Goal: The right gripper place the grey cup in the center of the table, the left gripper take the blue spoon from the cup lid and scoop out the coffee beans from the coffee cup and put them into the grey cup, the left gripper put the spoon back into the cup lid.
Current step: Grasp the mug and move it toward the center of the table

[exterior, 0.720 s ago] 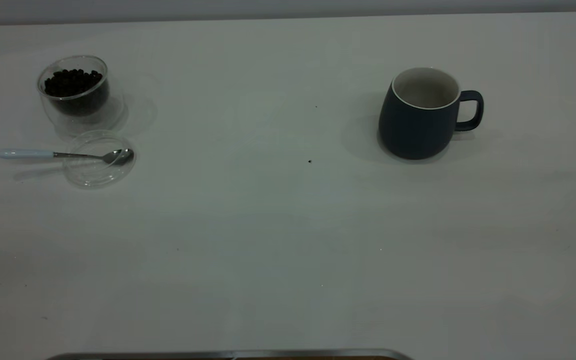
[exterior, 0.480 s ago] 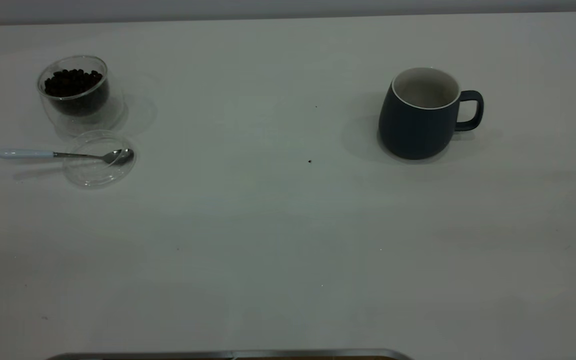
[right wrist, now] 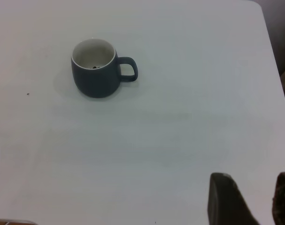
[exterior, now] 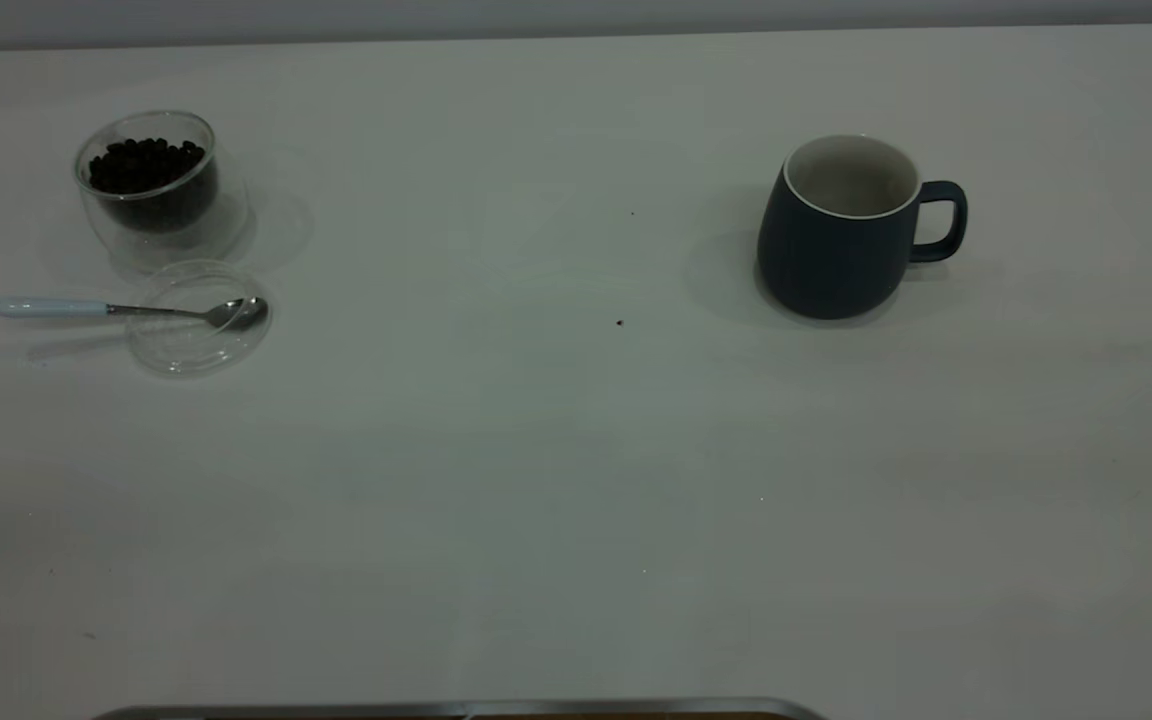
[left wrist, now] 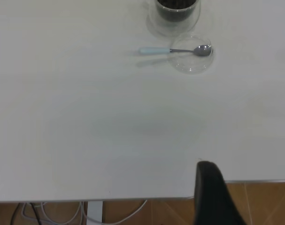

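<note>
The grey cup (exterior: 836,250) stands upright at the right of the white table (exterior: 536,450), handle to the right; it also shows in the right wrist view (right wrist: 97,77). The clear coffee cup (exterior: 151,200) with coffee beans (exterior: 146,165) stands at the far left. In front of it the blue spoon (exterior: 86,308) rests with its bowl in the clear cup lid (exterior: 198,345). The left gripper (left wrist: 249,178) is open and empty, above the table's near edge, far from the spoon (left wrist: 170,50). The right gripper (right wrist: 252,178) is open and empty, well short of the grey cup. Neither gripper shows in the exterior view.
A metal strip (exterior: 456,710) runs along the table's near edge. The left wrist view shows the table edge with cables (left wrist: 48,215) and brown floor (left wrist: 264,201) below. The table's right edge (right wrist: 273,70) lies beyond the grey cup. A few dark specks (exterior: 620,322) dot the middle.
</note>
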